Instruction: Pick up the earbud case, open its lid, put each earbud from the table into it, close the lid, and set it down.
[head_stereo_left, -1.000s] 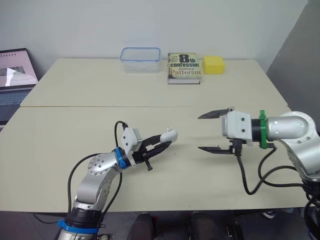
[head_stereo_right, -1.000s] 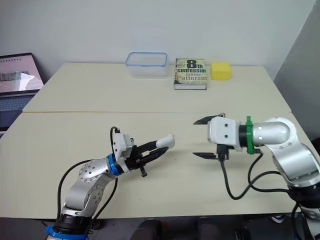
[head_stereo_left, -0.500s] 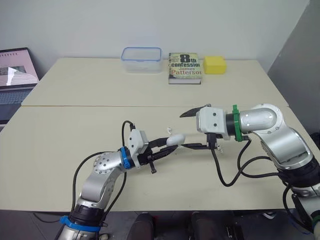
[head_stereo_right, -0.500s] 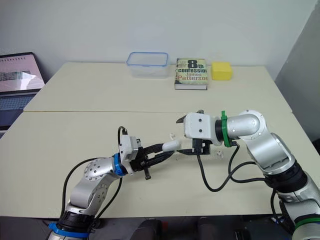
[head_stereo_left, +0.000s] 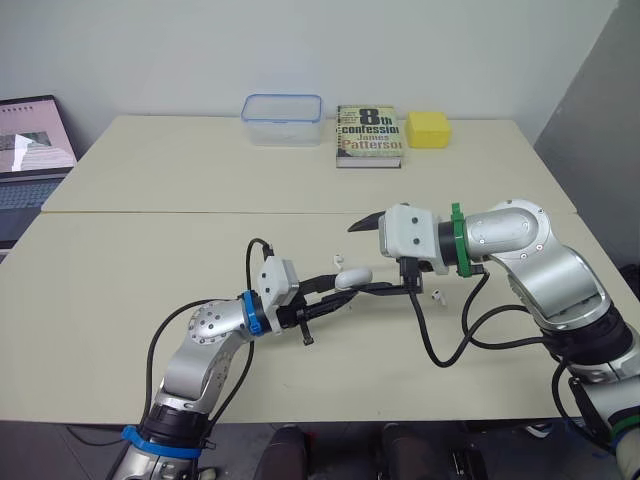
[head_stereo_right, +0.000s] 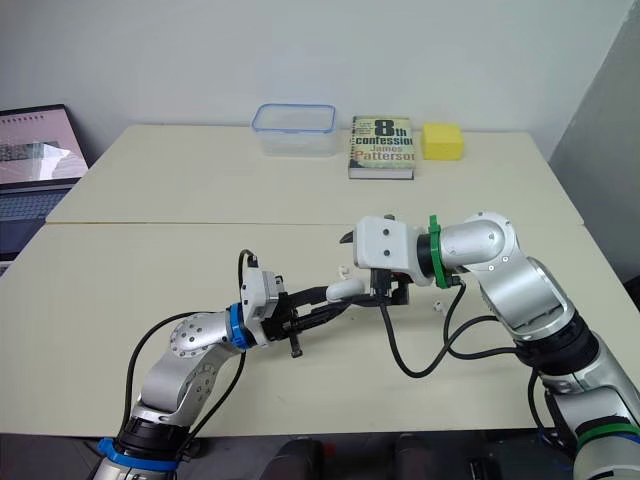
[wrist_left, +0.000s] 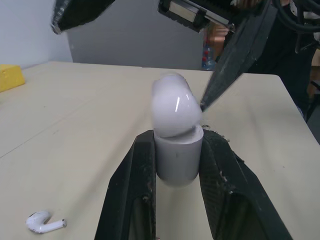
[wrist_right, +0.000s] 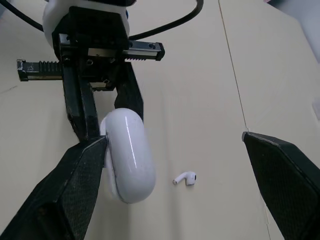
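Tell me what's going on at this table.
The left gripper has the white earbud case clamped between its fingers, held above the table. The right gripper is open wide, with one fingertip against the case's lid, which looks tipped slightly ajar. Two earbuds lie loose on the table, one just behind the case and one nearer the right arm, so neither is in the case yet.

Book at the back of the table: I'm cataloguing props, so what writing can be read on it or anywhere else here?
"8th confession": on the cover of the book.
"James Patterson": same cover, under the title.
Text on the laptop screen: too small to read.
No marking visible on the earbud case.
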